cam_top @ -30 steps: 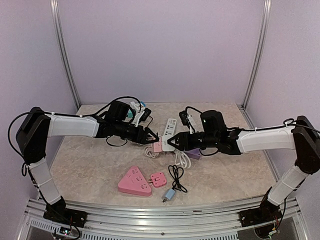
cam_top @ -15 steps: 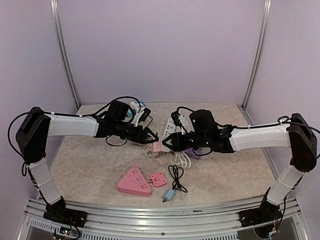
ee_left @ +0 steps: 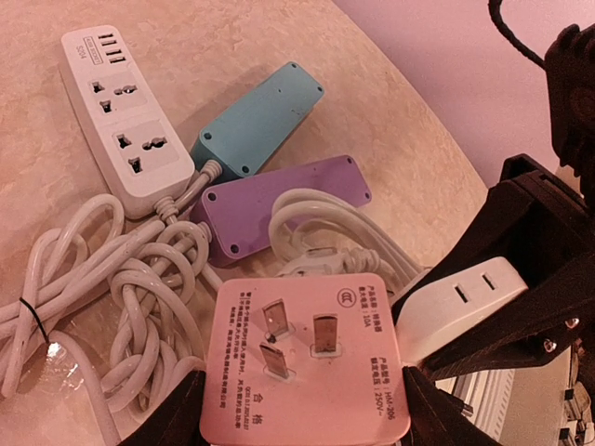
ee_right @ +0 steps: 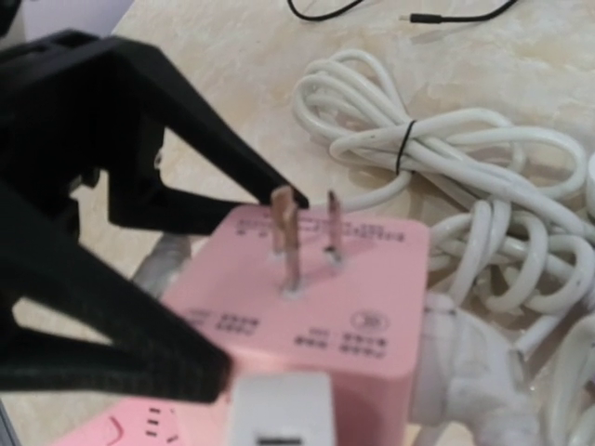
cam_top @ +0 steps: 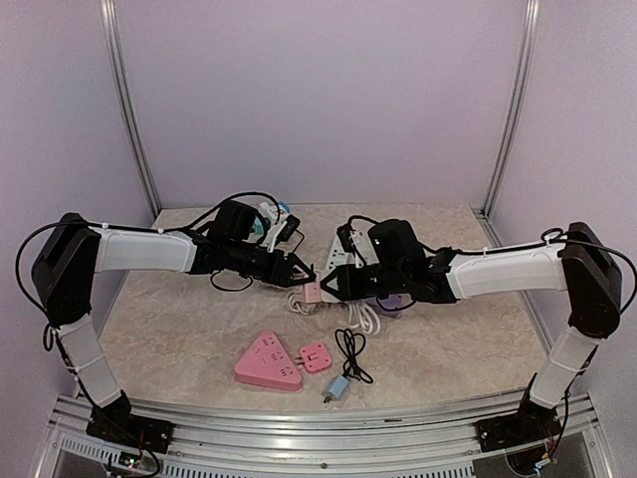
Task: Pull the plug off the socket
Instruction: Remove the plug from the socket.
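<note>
R hand (cam_top: 330,283) has slid left across top view & closed in; it now pinches white plug (ee_left: 460,302), seated in side of pink socket block (ee_left: 307,362), mid-frame. L hand (cam_top: 297,270) clamps block, unchanged. Both ends look held, so prob. ready to pull apart.
</note>
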{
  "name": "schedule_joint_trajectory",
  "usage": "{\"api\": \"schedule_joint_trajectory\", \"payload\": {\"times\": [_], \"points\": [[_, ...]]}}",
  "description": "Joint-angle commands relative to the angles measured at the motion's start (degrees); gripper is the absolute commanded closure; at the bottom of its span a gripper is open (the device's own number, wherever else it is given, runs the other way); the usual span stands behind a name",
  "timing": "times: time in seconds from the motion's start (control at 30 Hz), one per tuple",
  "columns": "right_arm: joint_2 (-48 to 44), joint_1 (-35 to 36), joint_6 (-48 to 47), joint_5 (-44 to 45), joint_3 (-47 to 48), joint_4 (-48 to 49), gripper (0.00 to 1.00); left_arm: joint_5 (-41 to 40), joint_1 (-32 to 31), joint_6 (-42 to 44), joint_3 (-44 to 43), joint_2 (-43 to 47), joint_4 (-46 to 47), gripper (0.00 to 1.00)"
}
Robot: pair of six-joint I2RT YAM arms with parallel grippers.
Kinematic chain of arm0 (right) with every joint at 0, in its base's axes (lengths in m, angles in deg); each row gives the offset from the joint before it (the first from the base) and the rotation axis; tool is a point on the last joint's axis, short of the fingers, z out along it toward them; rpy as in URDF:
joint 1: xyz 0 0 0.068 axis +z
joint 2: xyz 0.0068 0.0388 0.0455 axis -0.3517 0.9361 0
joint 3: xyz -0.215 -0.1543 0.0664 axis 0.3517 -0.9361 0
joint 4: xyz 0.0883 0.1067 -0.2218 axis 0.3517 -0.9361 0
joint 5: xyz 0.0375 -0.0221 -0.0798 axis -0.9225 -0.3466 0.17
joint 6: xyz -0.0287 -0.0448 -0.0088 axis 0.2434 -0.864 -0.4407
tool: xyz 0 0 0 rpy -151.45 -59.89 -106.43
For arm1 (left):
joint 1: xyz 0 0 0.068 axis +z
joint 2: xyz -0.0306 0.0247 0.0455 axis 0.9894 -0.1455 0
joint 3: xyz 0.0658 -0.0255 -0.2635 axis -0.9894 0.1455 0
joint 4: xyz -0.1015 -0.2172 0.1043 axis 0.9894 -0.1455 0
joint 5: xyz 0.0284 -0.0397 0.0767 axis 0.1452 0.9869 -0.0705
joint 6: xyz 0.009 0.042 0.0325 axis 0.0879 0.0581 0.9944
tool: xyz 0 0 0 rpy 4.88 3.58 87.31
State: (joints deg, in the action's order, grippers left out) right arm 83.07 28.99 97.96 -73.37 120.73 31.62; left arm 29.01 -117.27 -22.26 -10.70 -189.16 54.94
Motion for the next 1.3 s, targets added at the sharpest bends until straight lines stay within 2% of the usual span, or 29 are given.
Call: {"api": "schedule_joint_trajectory", "payload": {"times": [0.0, 0.23, 0.63, 1.27], "points": [[1.9, 1.1, 2.6, 0.9, 1.6, 0.5, 0.75, 0.0, 0.7, -0.5, -0.9, 3.8, 1.6, 0.66], [2.6, 1.6, 3.1, 2.6, 3.0, -1.8, 0.8, -0.2, 0.7, -0.5, -1.1, 3.6, 1.4, 0.66], [2.9, 1.6, 4.2, 3.8, 3.3, -2.2, 1.0, 0.0, 0.8, -0.2, -1.2, 3.8, 1.4, 0.66], [-0.4, -0.9, 1.2, -3.2, -1.6, 3.9, 1.0, 1.6, 0.9, 1.2, -1.6, 4.3, 1.4, 0.66]]}}
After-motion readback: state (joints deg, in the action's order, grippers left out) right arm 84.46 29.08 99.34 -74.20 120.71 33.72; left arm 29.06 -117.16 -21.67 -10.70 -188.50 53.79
